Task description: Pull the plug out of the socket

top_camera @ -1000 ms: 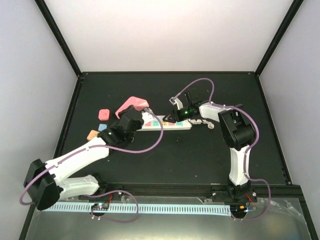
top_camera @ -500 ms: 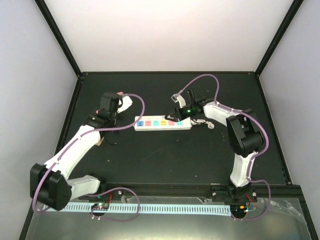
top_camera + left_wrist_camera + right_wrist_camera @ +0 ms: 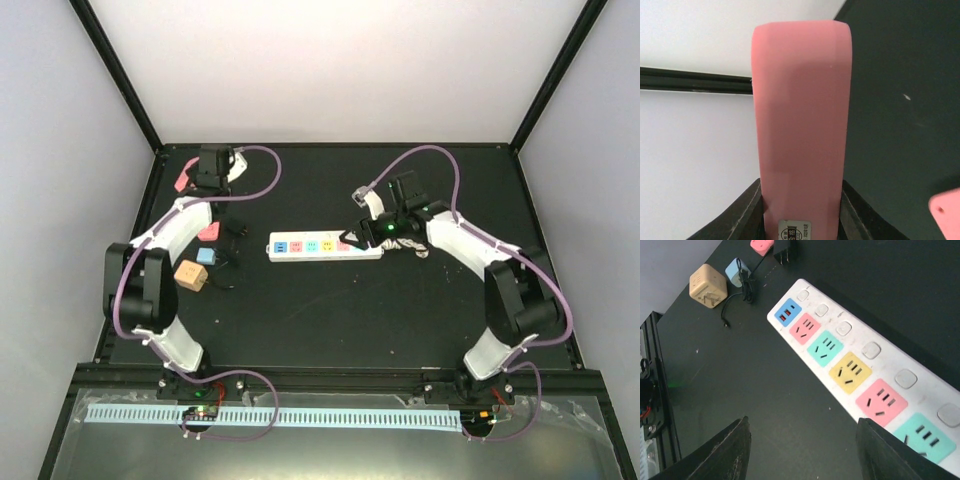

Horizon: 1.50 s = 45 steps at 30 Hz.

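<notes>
Risks, as I judge them:
- Surface (image 3: 400, 320): the left arm is stretched to its far left corner, with the wall (image 3: 695, 160) and the black frame rail (image 3: 690, 80) close beyond the left pincer (image 3: 800, 182). A further swing outward could knock its load against them.
- Power strip (image 3: 325, 246): lies flat mid-surface, directly under and ahead of the right pincer (image 3: 802, 425). Every coloured face seen from that wrist is bare, so the pull looks done. If this pincer drops or sweeps sideways it could shove the loose strip or catch its cord.
- Plug (image 3: 800, 125): pink, long, gripped only near its lower end, most of it standing free beyond the fingertips. Such a lever could twist or slip out if the arm jerks. A fall would land it near the clutter below.
- Small items inward of the left pincer: tan cube (image 3: 190, 275), blue block (image 3: 204, 254), pink block (image 3: 208, 232), black charger (image 3: 235, 235) with a thin lead. A low return path could drag the lead.

Pincers:
- Left: closed narrow onto the plug, both fingers (image 3: 740, 215) pressed to its sides. Nothing else touched.
- Right: spread wide, holding nothing. Its fingers (image 3: 725, 450) hover well above the strip's near end. They do not rest on it.
</notes>
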Motion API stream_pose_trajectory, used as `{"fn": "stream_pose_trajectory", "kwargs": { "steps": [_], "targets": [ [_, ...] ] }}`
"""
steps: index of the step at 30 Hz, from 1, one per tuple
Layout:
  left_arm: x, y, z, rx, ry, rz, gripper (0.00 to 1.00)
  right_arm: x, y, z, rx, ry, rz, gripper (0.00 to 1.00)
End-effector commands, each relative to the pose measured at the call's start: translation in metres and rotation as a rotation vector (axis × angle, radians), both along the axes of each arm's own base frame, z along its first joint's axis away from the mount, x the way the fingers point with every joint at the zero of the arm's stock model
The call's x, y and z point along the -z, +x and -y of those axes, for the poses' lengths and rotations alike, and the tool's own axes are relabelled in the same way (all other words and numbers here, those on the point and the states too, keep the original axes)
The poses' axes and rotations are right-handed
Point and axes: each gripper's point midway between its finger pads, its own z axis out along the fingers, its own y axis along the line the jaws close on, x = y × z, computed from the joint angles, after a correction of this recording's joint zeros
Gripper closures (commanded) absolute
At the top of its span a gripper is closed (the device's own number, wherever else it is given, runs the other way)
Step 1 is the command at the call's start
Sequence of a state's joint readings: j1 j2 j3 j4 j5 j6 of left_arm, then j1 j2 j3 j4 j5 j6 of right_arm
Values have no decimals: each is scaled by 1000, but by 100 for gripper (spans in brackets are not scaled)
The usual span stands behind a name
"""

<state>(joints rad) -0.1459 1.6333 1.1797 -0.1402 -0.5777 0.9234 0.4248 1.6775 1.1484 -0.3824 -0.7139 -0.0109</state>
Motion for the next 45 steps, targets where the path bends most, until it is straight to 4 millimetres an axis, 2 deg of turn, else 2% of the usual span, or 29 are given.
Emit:
{"fn": "stream_pose_trajectory", "kwargs": {
  "steps": [1, 3, 7, 10, 13, 20, 27, 35, 37, 39, 45],
  "targets": [
    [-30, 37, -18, -70, 47, 115, 96, -9, -14, 14, -5, -43, 59, 39],
    [-17, 47, -25, -91, 66, 96, 95, -14, -18, 18, -5, -46, 83, 38],
    [-8, 69, -35, -143, 66, 100, 95, -22, -22, 24, -1, -60, 138, 37],
    [0, 82, -41, -173, 61, 95, 95, -24, -21, 25, 3, -63, 153, 36],
    [17, 90, -43, -185, 94, 72, 94, -21, -21, 25, 0, -65, 153, 36],
    [50, 100, -56, -197, 176, 32, 93, -16, -21, 26, -1, -75, 160, 36],
    [70, 106, -63, -212, 187, 15, 92, -11, -19, 26, -3, -79, 153, 36],
    [88, 111, -70, -224, 210, -5, 86, -8, -19, 26, -2, -85, 150, 36],
    [92, 110, -70, -225, 198, -18, 80, -7, -19, 25, -5, -87, 149, 36],
    [97, 107, -68, -232, 166, -36, 70, -7, -19, 26, -5, -87, 149, 36],
    [114, 99, -64, -239, 101, -88, 56, -6, -19, 25, -9, -85, 145, 36]
  ]
}}
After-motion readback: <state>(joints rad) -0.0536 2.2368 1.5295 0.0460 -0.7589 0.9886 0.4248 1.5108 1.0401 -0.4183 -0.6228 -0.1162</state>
